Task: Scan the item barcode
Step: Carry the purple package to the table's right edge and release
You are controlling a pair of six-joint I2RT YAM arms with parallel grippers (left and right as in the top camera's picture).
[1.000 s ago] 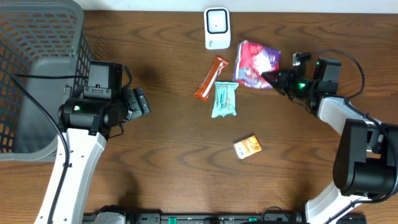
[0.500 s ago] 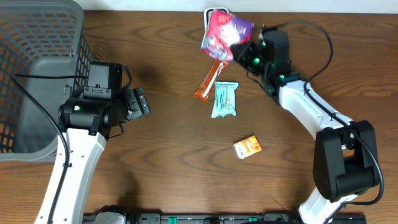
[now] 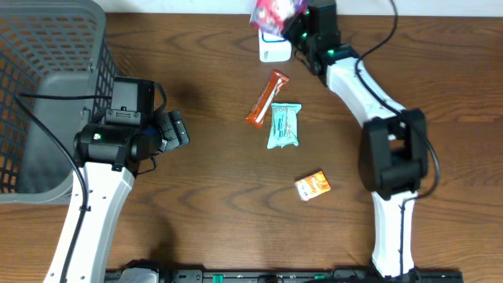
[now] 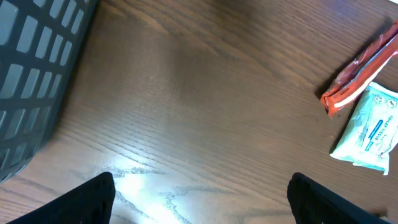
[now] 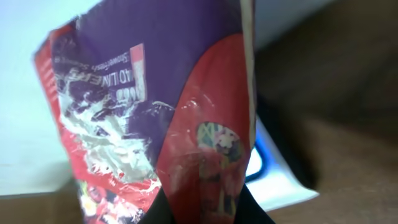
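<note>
At twelve o'clock on the surface (image 3: pixel 212 204), the right hand (image 3: pixel 299 25) pinches a red-and-purple pouch (image 3: pixel 271 11) over the white barcode scanner (image 3: pixel 274 50). At nine o'clock, the left hand (image 3: pixel 178 130) gapes wide, empty.

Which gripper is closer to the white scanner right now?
Right. The right gripper holds the bag right over the scanner. The left gripper hangs open far off to the side, near the basket.
</note>
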